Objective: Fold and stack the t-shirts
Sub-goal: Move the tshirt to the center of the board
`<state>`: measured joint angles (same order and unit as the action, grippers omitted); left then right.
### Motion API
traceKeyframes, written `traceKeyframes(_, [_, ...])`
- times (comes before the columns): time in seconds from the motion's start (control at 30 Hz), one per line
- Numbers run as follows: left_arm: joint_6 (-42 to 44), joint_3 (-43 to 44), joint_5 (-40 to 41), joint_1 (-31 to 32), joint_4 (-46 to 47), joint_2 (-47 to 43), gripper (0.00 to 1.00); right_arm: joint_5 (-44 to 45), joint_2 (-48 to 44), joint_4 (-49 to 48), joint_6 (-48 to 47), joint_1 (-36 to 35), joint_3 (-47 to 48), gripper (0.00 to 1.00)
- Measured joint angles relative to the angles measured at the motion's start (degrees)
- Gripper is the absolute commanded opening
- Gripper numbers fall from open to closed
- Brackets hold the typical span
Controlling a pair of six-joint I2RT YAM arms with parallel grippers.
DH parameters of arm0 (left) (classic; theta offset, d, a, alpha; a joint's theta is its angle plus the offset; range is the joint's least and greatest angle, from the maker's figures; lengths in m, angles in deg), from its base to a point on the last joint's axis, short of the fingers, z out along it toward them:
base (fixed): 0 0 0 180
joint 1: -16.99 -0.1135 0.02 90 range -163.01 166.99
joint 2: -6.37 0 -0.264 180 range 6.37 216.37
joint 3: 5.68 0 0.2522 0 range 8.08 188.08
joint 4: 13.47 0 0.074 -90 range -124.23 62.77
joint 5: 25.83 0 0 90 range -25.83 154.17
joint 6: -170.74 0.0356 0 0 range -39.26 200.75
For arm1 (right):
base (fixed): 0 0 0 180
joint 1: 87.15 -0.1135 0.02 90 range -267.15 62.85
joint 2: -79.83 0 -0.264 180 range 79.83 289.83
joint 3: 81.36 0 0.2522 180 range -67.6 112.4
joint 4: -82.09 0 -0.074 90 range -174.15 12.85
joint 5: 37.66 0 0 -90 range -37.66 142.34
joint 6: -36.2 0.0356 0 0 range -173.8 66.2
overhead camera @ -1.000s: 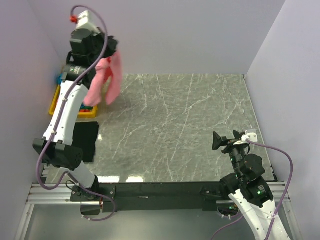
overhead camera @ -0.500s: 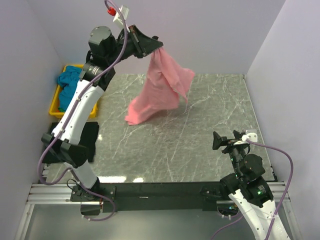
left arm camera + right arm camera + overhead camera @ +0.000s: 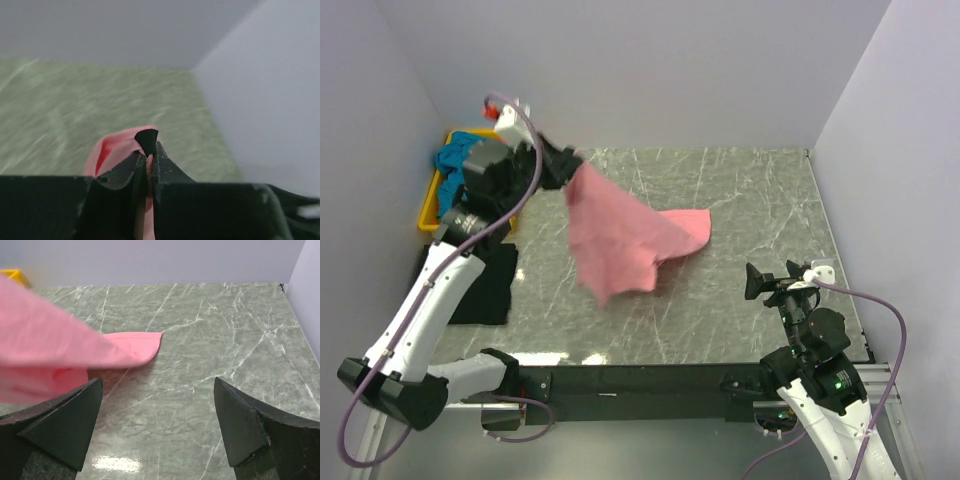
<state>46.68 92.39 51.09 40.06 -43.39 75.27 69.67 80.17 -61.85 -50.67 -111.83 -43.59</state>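
The salmon pink t-shirt [image 3: 625,240] hangs from my left gripper [image 3: 570,165], stretched out in the air, with its far end lying on the marble table [image 3: 750,200]. In the left wrist view the jaws of the left gripper [image 3: 148,150] are shut on a thin fold of the pink t-shirt [image 3: 112,147]. My right gripper [image 3: 757,282] stands wide open near the table's front right, holding nothing. In the right wrist view the pink t-shirt [image 3: 50,345] lies ahead and left of the right gripper [image 3: 157,425]. A teal blue t-shirt [image 3: 455,155] sits in the tray.
A yellow plastic tray [image 3: 428,210] stands at the far left against the wall. A black cloth [image 3: 485,280] lies flat on the table's left side, in front of the tray. Walls close the table on the left, back and right.
The left arm swung the pink t-shirt from above the tray out to the right, then came down and back. The shirt's far end now rests on the table. The right arm stayed still.
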Motion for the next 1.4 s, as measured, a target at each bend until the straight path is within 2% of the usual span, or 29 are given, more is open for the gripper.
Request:
traceKeyframes(0.1, [1.01, -12.00, 12.55, -2.27, -3.50, -4.00, 0.13, -0.26, 0.00, 0.00, -0.02, 0.00, 0.00, 0.97])
traceKeyframes(0.2, [0.81, -21.55, 23.45, -4.94, -9.07, -4.15, 0.16, -0.87, 0.00, -0.02, -0.04, 0.00, 0.00, 0.98])
traceKeyframes(0.33, [0.39, -30.32, 30.21, -9.20, -13.90, -4.68, 0.16, -2.60, 0.02, 1.07, 0.44, 0.00, 1.29, 0.98])
traceKeyframes(0.43, [0.50, -32.96, 32.74, -10.54, -14.40, -6.71, 0.16, -3.98, 2.23, 3.26, 2.21, -0.02, 6.21, 0.98])
traceKeyframes(0.63, [1.11, -35.50, 35.04, -10.69, -10.23, -10.82, 0.15, -7.04, 24.44, 3.08, 9.88, 0.00, 19.98, 0.98])
traceKeyframes(0.87, [2.12, -39.10, 35.52, -11.10, -8.59, -10.99, 0.15, -7.96, 53.44, 2.93, 20.28, 0.33, 24.11, 0.97])
traceKeyframes(0.97, [2.51, -39.08, 35.56, -11.26, -8.13, -11.02, 0.15, -7.91, 63.84, 1.55, 22.84, 1.95, 24.11, 0.84])
traceKeyframes(1.1, [2.97, -39.10, 35.74, -11.65, -8.17, -11.02, 0.15, -9.20, 73.22, -1.79, 24.35, 5.64, 24.90, 0.64])
traceKeyframes(1.4, [2.97, -39.08, 35.67, -12.72, -8.57, -10.99, 0.15, -12.57, 93.22, -8.68, 24.68, 9.07, 35.41, 0.56])
